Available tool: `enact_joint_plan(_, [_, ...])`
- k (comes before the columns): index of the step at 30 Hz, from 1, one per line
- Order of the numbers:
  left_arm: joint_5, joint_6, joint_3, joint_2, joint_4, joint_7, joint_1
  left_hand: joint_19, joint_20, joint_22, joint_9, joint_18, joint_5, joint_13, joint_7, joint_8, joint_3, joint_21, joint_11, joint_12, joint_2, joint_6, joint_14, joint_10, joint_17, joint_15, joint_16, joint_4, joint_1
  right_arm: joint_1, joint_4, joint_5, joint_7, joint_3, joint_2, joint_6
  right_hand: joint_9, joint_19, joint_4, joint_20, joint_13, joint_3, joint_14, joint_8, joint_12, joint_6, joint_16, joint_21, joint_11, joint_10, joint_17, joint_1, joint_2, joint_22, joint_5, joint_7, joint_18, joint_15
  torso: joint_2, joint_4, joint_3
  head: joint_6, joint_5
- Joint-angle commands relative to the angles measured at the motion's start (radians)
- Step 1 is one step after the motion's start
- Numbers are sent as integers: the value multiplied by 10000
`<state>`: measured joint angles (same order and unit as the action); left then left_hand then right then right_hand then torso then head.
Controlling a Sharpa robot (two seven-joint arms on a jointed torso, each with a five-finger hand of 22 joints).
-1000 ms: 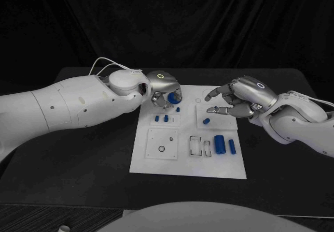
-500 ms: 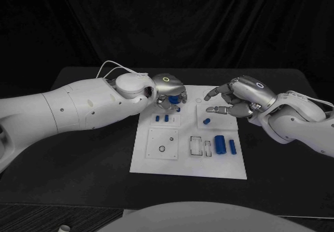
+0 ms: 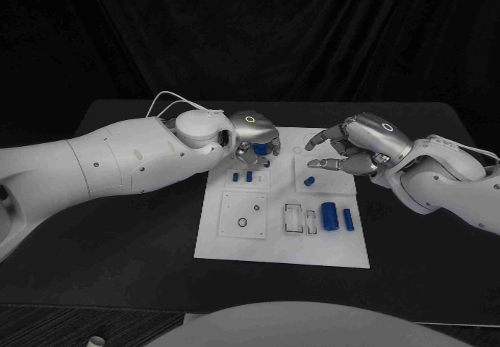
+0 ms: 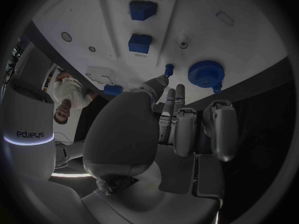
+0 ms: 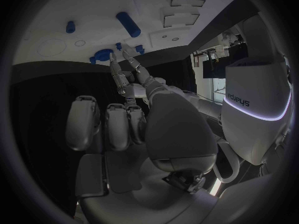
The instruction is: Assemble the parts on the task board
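A white task board [image 3: 281,246] lies in the middle of a black table [image 3: 125,238], with small blue parts scattered over it. The left hand [image 3: 253,135] hangs over the board's far left corner, fingers pointing down around a round blue knob-like part [image 4: 206,73]. The left wrist view shows the fingertips [image 4: 167,70] near this toothed disc, one tip touching a small blue peg [image 4: 169,67] beside it; whether the hand actually grips anything cannot be told. The left arm covers the table to the left of the board.

The right hand [image 3: 352,147] hovers above the board's far right area, fingers spread and curled loosely, holding nothing. Just below it, a short blue cylinder [image 3: 309,181] sits on a raised white square.

Nearer the front, a large blue cylinder [image 3: 329,215] and a thinner blue rod [image 3: 347,219] lie side by side, next to 2 narrow rectangular slots [image 3: 295,218]. A square plate with a small ring [image 3: 243,223] lies to their left. 2 small blue pegs [image 3: 243,176] rest on another white square.

The word "sharpa" is readable, upside down, on a large white housing in the right wrist view.
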<state>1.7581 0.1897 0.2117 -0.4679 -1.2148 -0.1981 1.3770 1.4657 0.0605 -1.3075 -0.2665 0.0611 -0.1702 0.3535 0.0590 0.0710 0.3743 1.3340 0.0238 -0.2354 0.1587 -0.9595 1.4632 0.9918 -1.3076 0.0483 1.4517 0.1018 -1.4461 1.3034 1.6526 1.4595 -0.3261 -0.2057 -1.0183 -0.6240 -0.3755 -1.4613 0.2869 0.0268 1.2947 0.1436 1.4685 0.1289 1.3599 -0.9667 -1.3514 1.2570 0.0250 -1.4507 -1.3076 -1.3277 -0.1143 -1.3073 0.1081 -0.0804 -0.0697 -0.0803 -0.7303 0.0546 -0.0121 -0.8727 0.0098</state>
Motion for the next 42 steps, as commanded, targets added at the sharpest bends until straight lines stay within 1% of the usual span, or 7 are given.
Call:
enact_joint_plan(1, [9, -197, -10, 43, 33, -29, -25, -25, -40, -1928, 14, -78, -21, 11, 4, 27, -21, -39, 26, -67, 31, -64, 542, 71, -1169, 62, -43, -30, -19, 10, -6, -9, 50, 5, 9, 72, -16, -224, -5, 28, -11, 51, 503, 52, -42, -75, 17, -61, -83, 12, -23, -65, 64, -1825, 50, 13, 85, 1, 14, -5, 3, 1, -24])
enact_joint_plan(7, [9, -323, -10, 64, 100, 48, -54, -27, -27, -1929, 65, -81, 284, -14, -23, 13, -101, -42, 62, -103, 33, -107, 533, 8, -1154, 38, -34, 59, 157, 9, -19, -9, 62, 5, 12, 114, -16, -223, -5, 28, -11, 51, 503, 52, -42, -75, 17, -62, -83, 12, -23, -65, 64, -1825, 50, 13, 85, 1, 22, -2, -6, 1, -76])
enact_joint_plan(10, [9, -387, -10, 65, 110, 83, -63, -32, -7, -1925, 127, -78, 763, -53, -87, -14, -255, -60, 90, -126, 44, -118, 520, -88, -1121, 17, -35, 211, 374, 9, -30, -9, 76, 5, 15, 132, -20, -219, -4, 30, -18, 53, 504, 62, -50, -92, 13, -74, -87, 17, -28, -70, 67, -1821, 61, 13, 83, 3, 29, -6, -8, 1, -70])
enact_joint_plan(16, [9, -528, -10, 67, 142, 145, -76, -48, -2, -1915, 141, -71, 804, -66, -100, -21, -272, -96, 97, -122, 37, -113, 505, -120, -1085, 11, -60, 227, 383, 7, -57, -9, 101, 4, 32, 176, -23, -210, -5, 32, -35, 57, 502, 70, -65, -106, 16, -106, -91, 27, -25, -77, 72, -1814, 69, 14, 77, 6, 30, -14, -9, 1, -61])
enact_joint_plan(19, [9, -591, -10, 80, 169, 160, -88, -36, 10, -1923, 180, -77, 453, -119, -103, -19, -198, -74, 105, -133, -36, -144, 507, -145, -1091, 0, -36, 158, 222, 6, -72, -9, 110, 4, 44, 197, -23, -210, -5, 32, -35, 57, 502, 70, -65, -106, 16, -106, -91, 27, -25, -77, 72, -1814, 69, 14, 77, 6, 31, -3, -7, 1, -79])
enact_joint_plan(29, [9, -712, -10, 184, 385, 115, -192, -17, 11, -1932, 235, -80, -159, -266, -105, 13, -34, -51, 93, -145, -109, -297, 513, -104, -1080, 7, -5, 28, 30, 1, -121, -9, 134, 4, 101, 293, -24, -199, -6, 33, -58, 59, 497, 73, -85, -113, 35, -143, -93, 39, -3, -82, 75, -1804, 75, 14, 70, 8, 29, 6, -4, 1, -83])
enact_joint_plan(42, [9, -725, -11, 339, 689, -59, -317, -50, -6, -1914, 221, -66, -585, -424, -84, 133, 145, -119, 25, -142, -220, -640, 478, -25, -995, 34, -43, -110, -83, -2, -130, -9, 175, 4, 111, 360, -30, -188, -5, 37, -76, 65, 490, 88, -103, -139, 56, -176, -103, 52, 19, -88, 87, -1796, 88, 16, 65, 13, 26, -3, -9, 1, -132])
